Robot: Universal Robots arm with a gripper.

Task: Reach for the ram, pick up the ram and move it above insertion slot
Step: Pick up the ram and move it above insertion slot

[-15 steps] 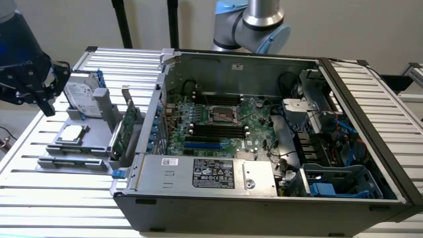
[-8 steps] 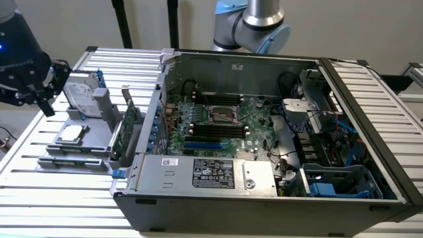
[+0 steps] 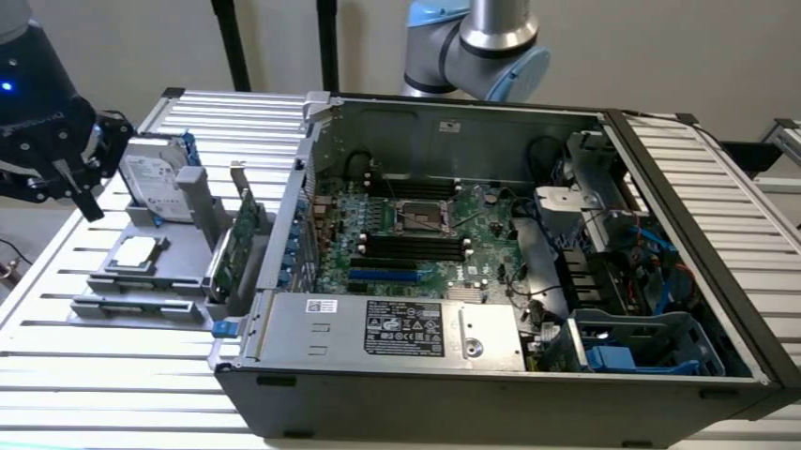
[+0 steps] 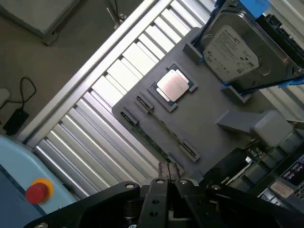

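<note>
Reach phase, early. The ram [image 4: 154,138] sits seated in its holder along one long edge of the gray fixture plate [image 4: 204,109], a thin green strip on edge between small end clips. In the exterior view the ram [image 3: 138,306] is at the plate's near edge, on the slatted table [image 3: 75,375]. It is not grasped, not lifted and not carried. The gripper [image 3: 85,204] hangs in the air off the plate's far corner on the exterior view's left, beside the hard drive [image 3: 157,178] in its blue rails. It is well apart from the ram and higher than it. In the wrist view the gripper [image 4: 168,167] looks down across the plate. Its fingertips [image 4: 164,166] are pressed together with nothing between them. They line up close to the ram's edge of the plate, toward one end of the stick, but nothing shows contact. The processor chip [image 4: 173,85] lies flat mid-plate, between ram and hard drive, untouched. The expansion card [image 3: 238,248] stands upright on the plate's side nearest the computer case [image 3: 501,375]. The black memory slots [image 3: 414,246] on the motherboard are bare, flanking the socket; which is the target I cannot tell. Judgement: nothing of the task is done beyond the approach. Closing on the ram, the grasp, the lift and the carry over to the slot all remain.
</note>
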